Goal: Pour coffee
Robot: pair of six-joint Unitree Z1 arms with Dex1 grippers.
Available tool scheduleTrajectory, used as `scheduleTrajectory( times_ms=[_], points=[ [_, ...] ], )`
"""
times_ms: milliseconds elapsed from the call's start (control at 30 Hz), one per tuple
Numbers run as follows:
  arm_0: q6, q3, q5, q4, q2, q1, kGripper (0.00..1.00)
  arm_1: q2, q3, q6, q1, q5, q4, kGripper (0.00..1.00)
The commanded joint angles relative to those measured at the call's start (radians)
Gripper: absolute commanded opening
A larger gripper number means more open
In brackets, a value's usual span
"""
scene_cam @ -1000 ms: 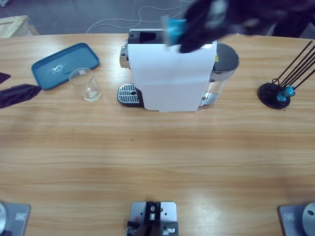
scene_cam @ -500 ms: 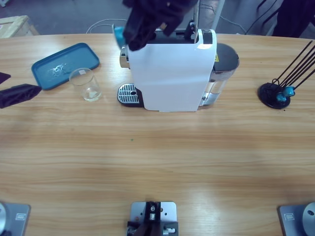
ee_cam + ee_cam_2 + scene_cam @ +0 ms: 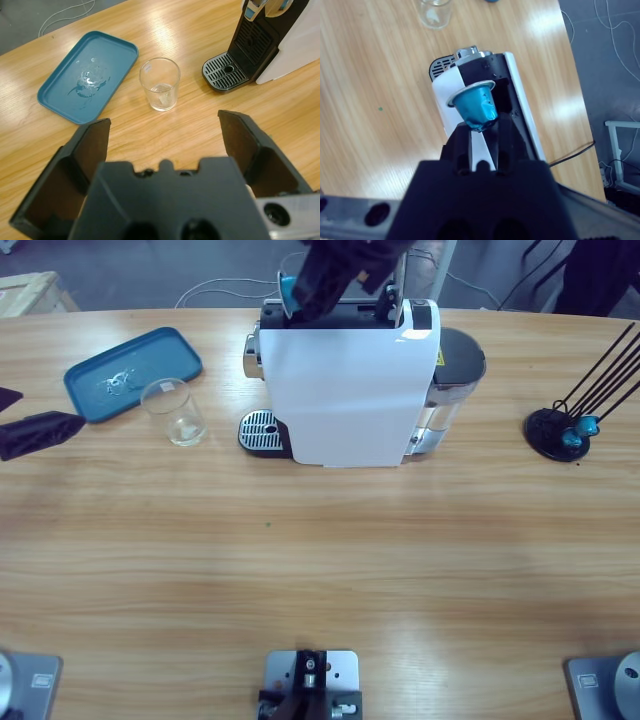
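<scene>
because brewing needs it, a teal capsule (image 3: 476,105) is pinched in the right end effector (image 3: 482,131) above the coffee machine (image 3: 345,390); the left end effector (image 3: 165,140) is spread wide, empty, near the empty glass (image 3: 159,83); no coffee is seen.

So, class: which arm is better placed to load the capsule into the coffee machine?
The right gripper: it holds the capsule above the coffee machine. The left gripper hangs open near the glass.
</scene>
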Motion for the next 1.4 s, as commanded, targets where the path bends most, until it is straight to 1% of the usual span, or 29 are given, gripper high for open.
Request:
scheduleTrajectory(
  times_ms=[33, 733, 767, 833, 1400],
  points=[
    [0.007, 0.033, -0.008, -0.009, 0.036, -0.005, 0.927, 0.095, -0.040, 0.010, -0.017, -0.009, 0.010, 0.000],
    [0.007, 0.033, -0.008, -0.010, 0.036, -0.005, 0.928, 0.118, -0.017, 0.032, -0.017, -0.017, 0.025, 0.000],
    [0.006, 0.033, -0.007, -0.011, 0.036, -0.005, 0.935, 0.120, -0.013, 0.033, -0.017, -0.016, 0.025, 0.000],
    [0.005, 0.033, -0.006, -0.013, 0.036, -0.005, 1.000, 0.124, -0.006, 0.035, -0.017, -0.013, 0.025, 0.000],
    [0.005, 0.033, -0.007, -0.015, 0.035, -0.005, 1.000, 0.133, -0.004, 0.043, -0.031, -0.026, 0.027, 0.000]
  ],
)
